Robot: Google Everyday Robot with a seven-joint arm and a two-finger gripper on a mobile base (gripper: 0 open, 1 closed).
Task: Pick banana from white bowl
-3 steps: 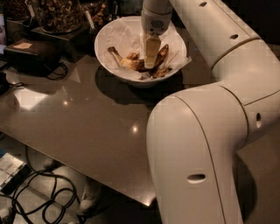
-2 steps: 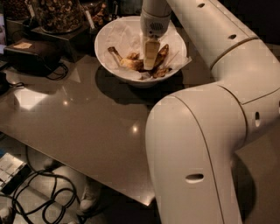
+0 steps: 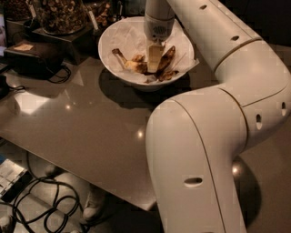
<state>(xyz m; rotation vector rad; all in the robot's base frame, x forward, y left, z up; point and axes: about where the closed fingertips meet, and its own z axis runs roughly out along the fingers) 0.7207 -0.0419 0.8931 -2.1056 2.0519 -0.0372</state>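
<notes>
The white bowl (image 3: 110,61), lined with crumpled white paper, stands at the back of the table. The banana (image 3: 131,65), yellow with dark brown blotches, lies curved across the bowl's bottom, its thin stem pointing up left. A darker brown length shows to the right of the gripper, with small brown scraps beside it. My gripper (image 3: 154,59) reaches straight down into the bowl from above and sits on the middle of the banana, hiding that part of it.
A glass jar of nuts (image 3: 57,13) stands on a dark stand at the back left. A black device with a cord (image 3: 32,57) lies left of the bowl. My arm's large elbow (image 3: 195,150) fills the right foreground. The table's front edge (image 3: 91,182) runs diagonally, with cables (image 3: 41,200) on the floor below.
</notes>
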